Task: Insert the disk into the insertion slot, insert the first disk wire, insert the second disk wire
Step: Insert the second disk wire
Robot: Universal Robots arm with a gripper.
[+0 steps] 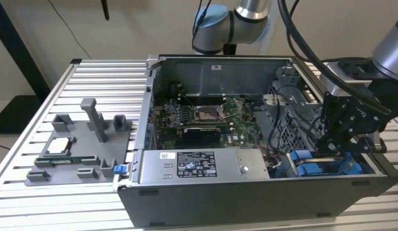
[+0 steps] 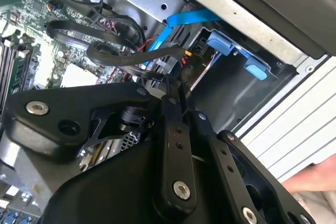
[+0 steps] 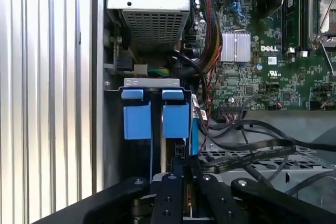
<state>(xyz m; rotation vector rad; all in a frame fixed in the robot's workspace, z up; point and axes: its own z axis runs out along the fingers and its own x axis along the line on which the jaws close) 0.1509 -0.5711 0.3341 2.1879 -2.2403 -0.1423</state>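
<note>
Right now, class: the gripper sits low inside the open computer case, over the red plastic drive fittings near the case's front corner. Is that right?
Not quite. The gripper does sit low inside the computer case, but the drive fittings under it are blue, not red. The first wrist view shows them plainly, and the exterior view agrees.

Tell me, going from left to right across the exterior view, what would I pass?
Grey fixture tray with a chip on it → small blue clip → labelled silver power supply box → blue drive-bay fittings → the gripper, lowered over those fittings.
</note>
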